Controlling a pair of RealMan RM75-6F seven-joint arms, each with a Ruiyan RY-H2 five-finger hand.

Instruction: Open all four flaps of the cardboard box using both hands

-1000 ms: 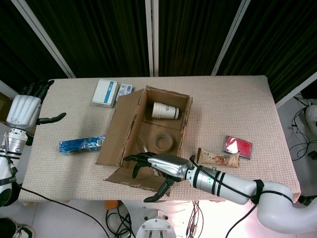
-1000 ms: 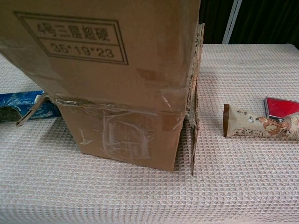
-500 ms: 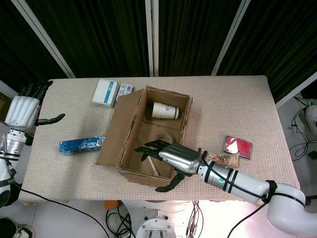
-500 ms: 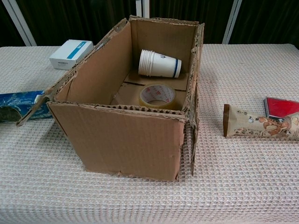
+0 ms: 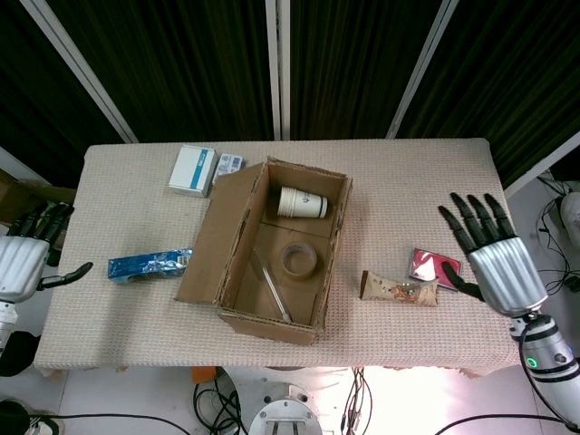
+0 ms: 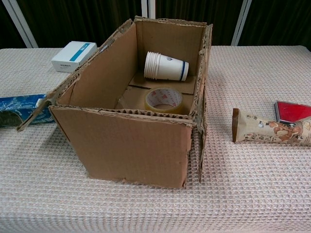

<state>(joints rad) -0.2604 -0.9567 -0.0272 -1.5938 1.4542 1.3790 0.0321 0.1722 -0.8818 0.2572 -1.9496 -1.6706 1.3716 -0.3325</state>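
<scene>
- Head view: the cardboard box lies between the two hands, well apart from each; its long axis runs from the near table edge away toward the far side; the left hand hangs off its left, fingers spread, holding nothing; the right hand hangs off its right, fingers fanned wide, empty; neither looks clearly nearer.
- Chest view: no hand shows; the box stands open-topped, flaps folded out, so the opening looks finished.
</scene>
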